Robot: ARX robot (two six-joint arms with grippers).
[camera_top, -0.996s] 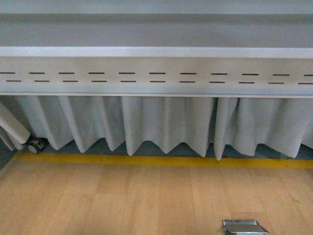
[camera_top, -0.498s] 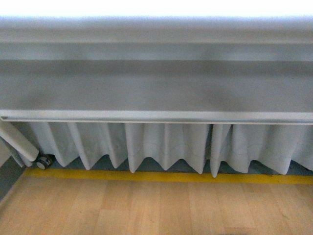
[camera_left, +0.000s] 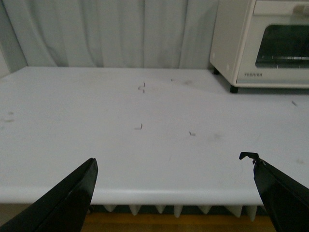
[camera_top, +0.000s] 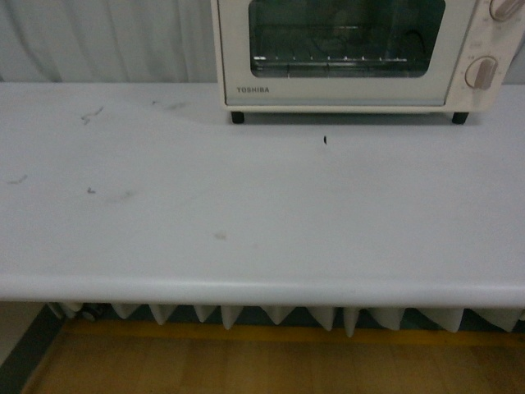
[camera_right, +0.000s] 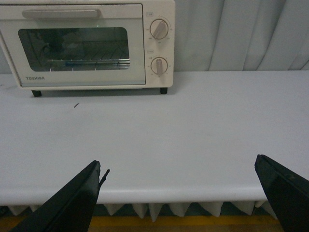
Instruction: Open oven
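Front view: oven (camera_top: pixel 344 57) sits at the far edge of the table (camera_top: pixel 246 205), right of centre, door (camera_top: pixel 344 37) flat shut, rack visible behind the glass, knobs (camera_top: pixel 480 72) on its right side; no arm in shot, handle cut off by the frame. Left wrist view: left claw (camera_left: pixel 168 158) spread wide, holding nothing, hanging off the near table edge, well apart from the oven, which shows only as its left corner. Right wrist view: right claw (camera_right: pixel 178 161) also spread wide and empty, at the near edge, facing the oven across bare tabletop; handle (camera_right: pixel 60 13) runs along the top of the door, untouched. Progress: nothing done yet, door closed, no contact. Left to do, as I judge it: reach across, probably with the right arm as it faces the oven, close on the handle, pull the door down and out.
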